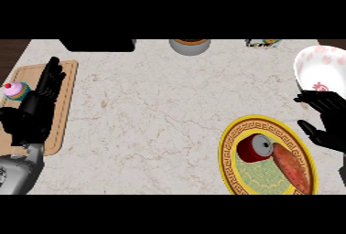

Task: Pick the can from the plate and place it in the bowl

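A red can stands upright on the yellow-rimmed patterned plate at the lower right, its silver top facing up. A long reddish-brown food item lies next to it on the plate. The white bowl with pink flowers sits at the far right edge. My right hand hovers between plate and bowl, right of the can and apart from it, fingers relaxed and empty. My left hand rests at the left edge over the cutting board, fingers straight up.
A wooden cutting board at the left holds a cupcake. Along the back edge stand a black object, a grey pot and a small item.
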